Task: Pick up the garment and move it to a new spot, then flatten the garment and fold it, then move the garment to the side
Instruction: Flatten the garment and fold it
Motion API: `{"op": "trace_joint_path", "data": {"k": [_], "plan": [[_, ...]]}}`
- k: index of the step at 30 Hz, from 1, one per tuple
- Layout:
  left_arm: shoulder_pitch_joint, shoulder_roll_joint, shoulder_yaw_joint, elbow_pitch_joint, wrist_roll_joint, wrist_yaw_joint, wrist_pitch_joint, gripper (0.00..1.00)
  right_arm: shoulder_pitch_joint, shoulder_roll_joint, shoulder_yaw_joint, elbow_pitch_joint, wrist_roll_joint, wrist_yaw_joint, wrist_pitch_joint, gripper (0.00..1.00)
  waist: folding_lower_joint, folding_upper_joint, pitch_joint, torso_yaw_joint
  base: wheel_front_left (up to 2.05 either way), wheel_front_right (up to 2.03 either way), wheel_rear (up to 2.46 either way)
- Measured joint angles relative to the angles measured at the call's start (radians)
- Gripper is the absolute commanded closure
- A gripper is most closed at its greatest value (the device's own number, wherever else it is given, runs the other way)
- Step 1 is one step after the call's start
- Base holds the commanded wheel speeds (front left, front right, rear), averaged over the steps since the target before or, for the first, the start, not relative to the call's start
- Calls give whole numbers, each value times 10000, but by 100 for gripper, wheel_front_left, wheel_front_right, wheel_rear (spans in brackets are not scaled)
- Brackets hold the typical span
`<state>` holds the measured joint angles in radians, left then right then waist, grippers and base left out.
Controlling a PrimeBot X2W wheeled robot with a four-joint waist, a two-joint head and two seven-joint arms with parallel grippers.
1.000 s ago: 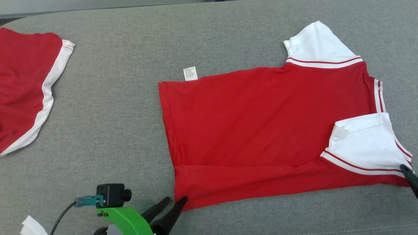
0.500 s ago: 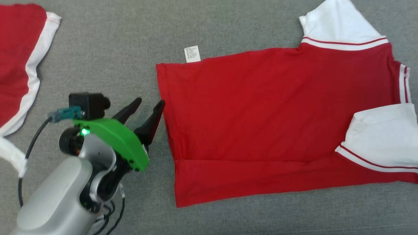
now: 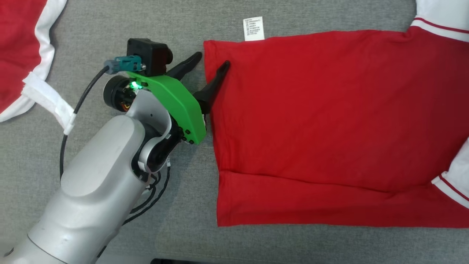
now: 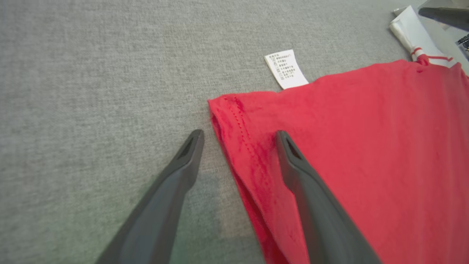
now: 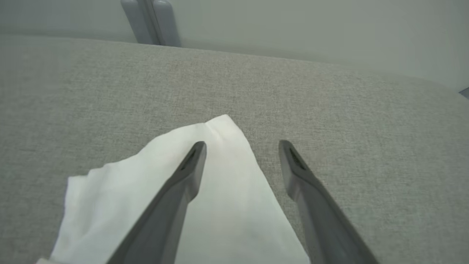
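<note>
On a grey cloth-covered bench [image 3: 110, 22], the red garment [image 3: 329, 110] lies spread flat, its white care label [image 3: 253, 28] sticking out at the far edge. Left jaws stand open astride the hem corner beside that label, one finger [image 4: 176, 183] over bare bench, the other over red cloth. Right jaws, also open, hover at a white sleeve [image 5: 220, 205], its edge between them; contact cannot be judged

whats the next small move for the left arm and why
Probably lower and close the left gripper on the red shirt corner near the care label: its jaws stand open astride the shirt's edge, one finger over the grey surface, one over fabric.
</note>
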<state>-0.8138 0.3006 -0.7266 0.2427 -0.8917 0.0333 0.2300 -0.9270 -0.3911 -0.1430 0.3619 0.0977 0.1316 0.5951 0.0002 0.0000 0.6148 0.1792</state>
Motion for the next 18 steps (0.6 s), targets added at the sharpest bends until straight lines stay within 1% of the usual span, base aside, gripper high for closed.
{"op": "trace_joint_path", "data": {"k": [5,12,13,14,15,16,17,18], "plan": [[-310,-322,-205,197,194,-69,-61,0,-309,52,-27,913,-322,-2,-222,0,-1,0,182,332,0,0,0],[-707,-552,-303,353,272,-67,-13,0,-737,130,-222,1661,-577,-2,-583,0,-1,0,285,369,0,0,0],[-733,-570,-307,399,290,-67,-13,0,-778,182,-196,1749,-577,-2,-608,18,-2,0,279,349,0,0,0],[-760,-581,-303,430,290,-65,-13,0,-818,238,-169,1818,-575,-2,-614,52,-2,0,277,330,0,0,0],[-788,-587,-303,451,290,-65,-13,0,-834,280,-113,1854,-568,-4,-614,65,-2,0,279,312,0,0,0],[-812,-587,-301,464,290,-65,-13,0,-864,305,-59,1885,-552,-6,-616,74,-2,0,289,293,0,0,0],[-832,-585,-303,481,290,-65,-12,0,-913,311,-12,1921,-541,-2,-616,78,-2,0,304,278,0,0,0],[-850,-573,-301,499,290,-69,-8,0,-951,313,13,1950,-523,0,-623,85,-2,0,314,267,0,0,0]]}}
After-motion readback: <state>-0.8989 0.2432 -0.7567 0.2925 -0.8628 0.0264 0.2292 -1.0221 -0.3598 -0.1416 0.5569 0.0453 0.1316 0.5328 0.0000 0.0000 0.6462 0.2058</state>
